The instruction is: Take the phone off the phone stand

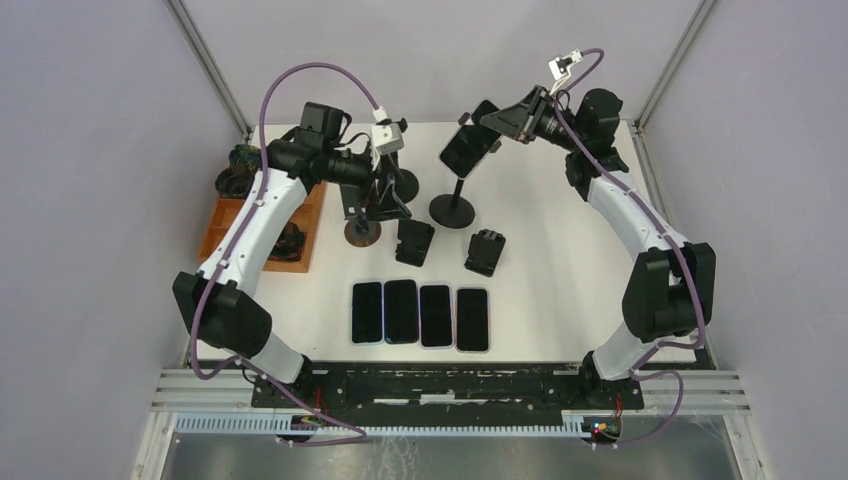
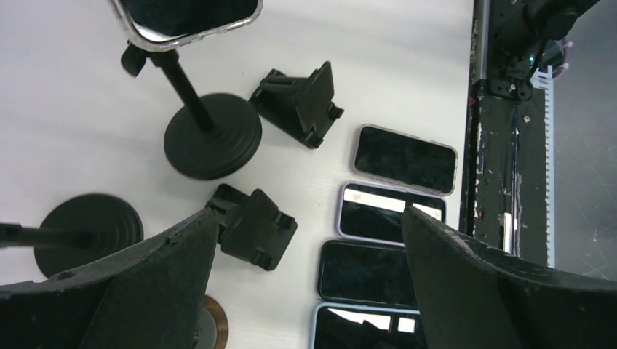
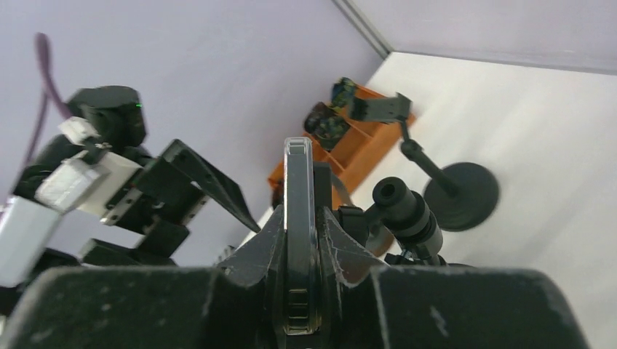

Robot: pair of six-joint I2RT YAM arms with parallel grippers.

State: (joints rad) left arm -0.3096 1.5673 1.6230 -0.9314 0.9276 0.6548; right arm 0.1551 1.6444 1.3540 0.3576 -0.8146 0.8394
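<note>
A dark phone (image 1: 464,150) in a clear case sits tilted at the head of a black pole phone stand (image 1: 452,210) at the table's back middle. My right gripper (image 1: 492,124) is shut on the phone's upper edge. In the right wrist view the phone (image 3: 299,196) stands edge-on between the fingers of my right gripper (image 3: 300,218), with the stand's knob (image 3: 404,209) just beside it. My left gripper (image 1: 386,198) hangs open and empty left of the stand. The left wrist view shows the phone (image 2: 185,18), the stand base (image 2: 212,135) and my open left gripper (image 2: 309,222).
Several phones (image 1: 420,314) lie flat in a row near the front. Two folded black stands (image 1: 414,242) (image 1: 485,252) lie behind them. Other pole stands (image 1: 362,232) stand under my left gripper. An orange tray (image 1: 222,222) sits at the left edge.
</note>
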